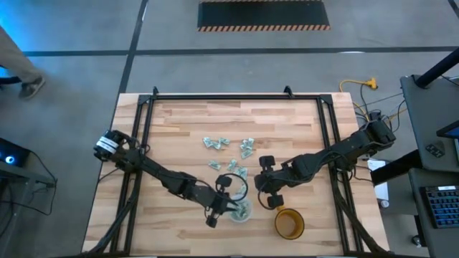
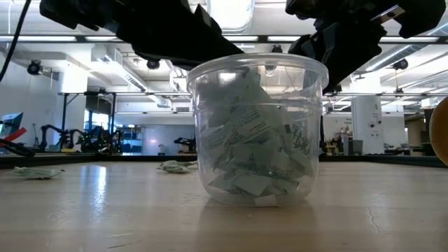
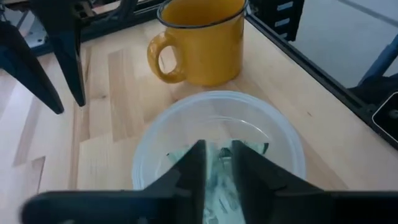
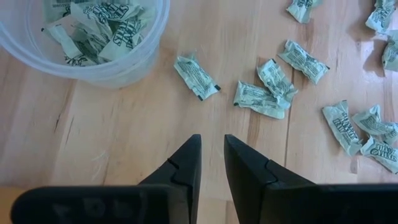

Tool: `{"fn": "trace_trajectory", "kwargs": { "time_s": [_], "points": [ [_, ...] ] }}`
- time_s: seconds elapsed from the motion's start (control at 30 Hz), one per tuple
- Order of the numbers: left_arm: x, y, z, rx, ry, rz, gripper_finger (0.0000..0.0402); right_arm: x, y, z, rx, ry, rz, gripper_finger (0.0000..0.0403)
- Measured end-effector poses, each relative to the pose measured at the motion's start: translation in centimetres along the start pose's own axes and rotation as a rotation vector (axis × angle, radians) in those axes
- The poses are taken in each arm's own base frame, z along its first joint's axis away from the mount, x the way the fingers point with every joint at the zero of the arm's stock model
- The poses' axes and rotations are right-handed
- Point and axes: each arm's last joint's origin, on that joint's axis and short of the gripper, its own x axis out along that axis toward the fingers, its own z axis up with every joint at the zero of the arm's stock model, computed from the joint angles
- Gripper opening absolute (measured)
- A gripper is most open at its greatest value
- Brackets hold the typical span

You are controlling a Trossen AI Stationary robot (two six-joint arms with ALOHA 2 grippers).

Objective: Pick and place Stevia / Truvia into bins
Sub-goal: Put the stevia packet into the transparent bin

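Wood-plank table (image 1: 179,122) | clear round cup (image 3: 217,134) | left gripper (image 3: 217,163) slightly parted | right gripper (image 4: 212,163) slightly parted

The only print that shows is dark green lettering on the pale green and white sachets (image 4: 198,77), both on those lying loose on the tabletop (image 4: 186,124) and on those piled inside the clear cup (image 4: 118,68). In the right wrist view a few sachets in the cup carry a slanted word that looks like "Stevia", and one loose sachet near the edge shows similar large letters, but crumpling and angle keep any of it from being read with certainty. In the low view the sachets seen through the cup wall bear fine lines of print too small to read.
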Motion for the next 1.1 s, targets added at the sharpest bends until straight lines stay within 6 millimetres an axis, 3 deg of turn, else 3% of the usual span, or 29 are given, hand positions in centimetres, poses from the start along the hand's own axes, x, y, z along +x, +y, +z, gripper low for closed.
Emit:
{"fn": "trace_trajectory", "kwargs": {
  "time_s": [0.27, 0.53, 0.7, 0.9, 1.1],
  "points": [
    [-0.3, 0.1, 0.3, -0.002, -0.006, 0.006, 0.016, 0.0, 0.0, 0.0, -0.002, -0.004, 0.001, 0.006],
    [-3.6, 1.0, 1.1, -0.055, 0.135, 0.09, 0.0182, 0.8, -0.9, -0.3, -0.087, -0.044, -0.151, 0.0057],
    [-5.7, 1.3, 1.1, -0.098, 0.155, 0.113, 0.0182, 1.2, -4.6, -0.4, -0.036, -0.018, -0.149, 0.0056],
    [-6.1, 1.3, 0.6, -0.083, 0.157, 0.132, 0.0182, 2.4, -10.2, -1.4, -0.018, -0.072, 0.004, 0.0054],
    [-6.7, 2.3, 0.9, 0.146, 0.169, 0.205, 0.0183, 3.1, -13.4, -2.8, 0.005, -0.135, 0.07, 0.0054]
  ]
}}
